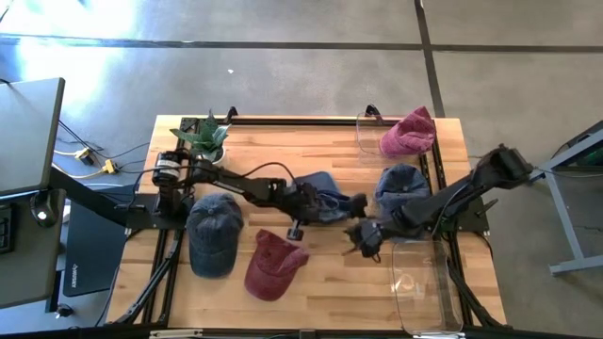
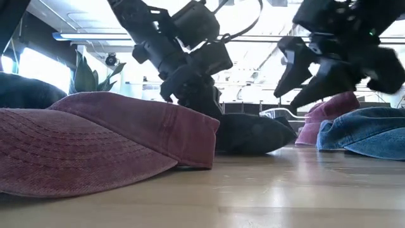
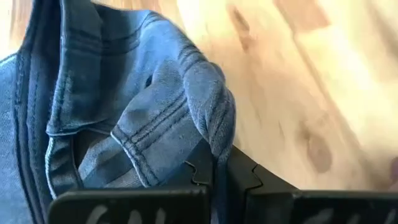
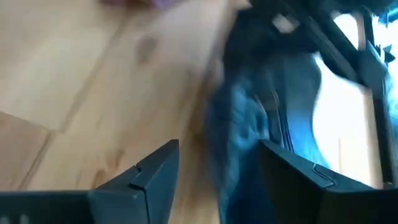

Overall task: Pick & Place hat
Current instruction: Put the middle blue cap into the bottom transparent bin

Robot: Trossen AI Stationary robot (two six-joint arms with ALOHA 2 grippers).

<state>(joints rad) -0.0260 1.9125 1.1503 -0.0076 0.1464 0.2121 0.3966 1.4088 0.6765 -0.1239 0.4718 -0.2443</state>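
Pinching a fold of the blue denim hat [image 3: 155, 118], the left gripper [image 1: 332, 205] sits near the middle of the butcher-block table [image 1: 330, 282], fingers together on the cloth. Right gripper [image 1: 363, 237] hangs just beside it, fingers spread, nothing between them. Dark navy cap [image 1: 213, 234] and maroon cap [image 1: 273, 264] lie on the left half; another denim cap [image 1: 400, 184] and a pink cap [image 1: 408, 132] on the right. Potted plant [image 1: 205, 137] at the far edge. Polished concrete floor [image 1: 283, 75] beyond.

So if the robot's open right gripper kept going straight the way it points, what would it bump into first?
Probably the crumpled blue denim cap right ahead of the right gripper; how far off is unclear.
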